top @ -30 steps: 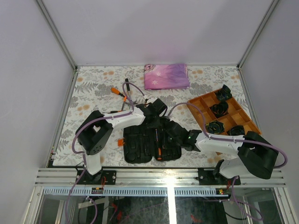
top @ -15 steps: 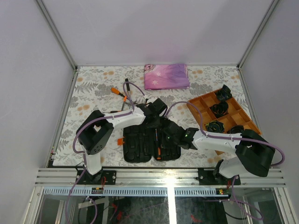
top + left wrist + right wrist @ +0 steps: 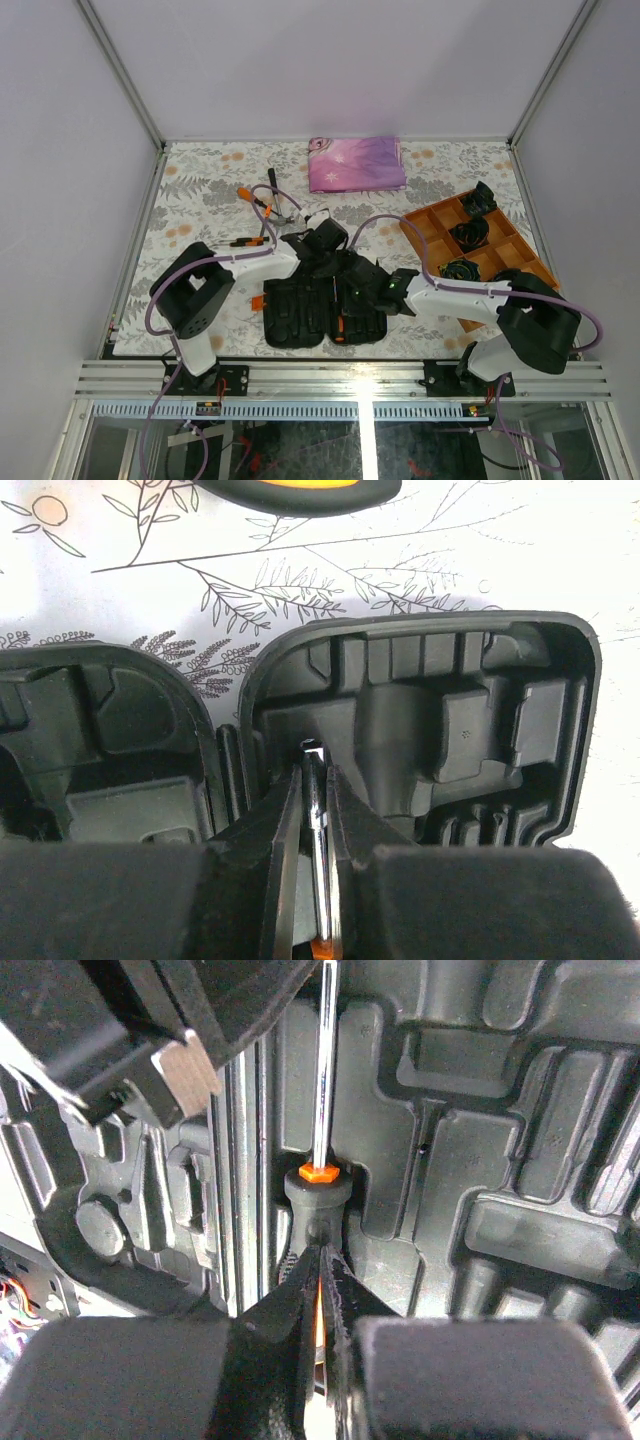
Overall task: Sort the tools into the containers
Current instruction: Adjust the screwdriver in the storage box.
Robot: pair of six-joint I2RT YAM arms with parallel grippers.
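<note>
Floral worktop [image 3: 200,190], tool case [image 3: 300,320] open: left end effector [image 3: 313,778] pinches the screwdriver [image 3: 321,1070] by its slick steel shaft; right end effector [image 3: 318,1260] clamps the grippier handle, shaft running ahead. Light, rigid tool, I reckon.

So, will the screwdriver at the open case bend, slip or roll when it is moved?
Probably stiff: the screwdriver has a straight metal shaft. The polished shaft looks slippery, so it may slide in a grip. Its rounded handle could roll, though the moulded slots of the case may stop it.

On my monitor, the screwdriver [image 3: 320,1110] shows a polished, glossy metal shaft against the tool case [image 3: 470,730] of matt black moulded plastic.
</note>
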